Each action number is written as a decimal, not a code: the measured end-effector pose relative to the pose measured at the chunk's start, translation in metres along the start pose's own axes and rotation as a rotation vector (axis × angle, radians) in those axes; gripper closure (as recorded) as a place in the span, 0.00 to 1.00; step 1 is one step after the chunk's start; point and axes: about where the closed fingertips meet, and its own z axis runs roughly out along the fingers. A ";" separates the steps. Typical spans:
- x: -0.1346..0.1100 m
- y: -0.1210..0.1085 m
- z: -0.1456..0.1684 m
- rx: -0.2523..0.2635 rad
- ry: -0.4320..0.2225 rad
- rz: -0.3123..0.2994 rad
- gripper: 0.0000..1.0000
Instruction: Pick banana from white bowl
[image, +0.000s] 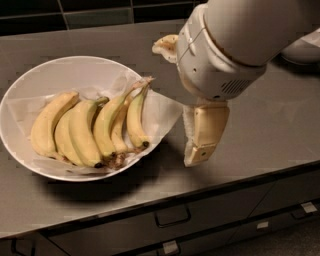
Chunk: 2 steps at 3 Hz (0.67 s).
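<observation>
A bunch of several yellow bananas (90, 127) lies in the wide white bowl (35, 80), which is lined with crinkled white paper (162, 112) that hangs over its right rim. The bowl stands on the left of the dark counter. My gripper (176, 102) hangs just right of the bowl, over the paper's corner, and it is open and empty. One beige finger (165, 45) points left behind the bowl's right edge. The other finger (204, 132) points down toward the counter. The big white wrist housing hides the counter behind it.
The grey counter (260, 125) runs across the view, with its front edge near the bowl. Below it are drawers with handles (172, 217). A dark tiled wall (95, 15) is at the back. A white object (305, 50) sits at the far right edge.
</observation>
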 end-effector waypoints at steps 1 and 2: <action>-0.009 -0.001 -0.009 0.019 0.002 -0.016 0.00; -0.030 -0.004 -0.006 0.013 -0.029 -0.076 0.00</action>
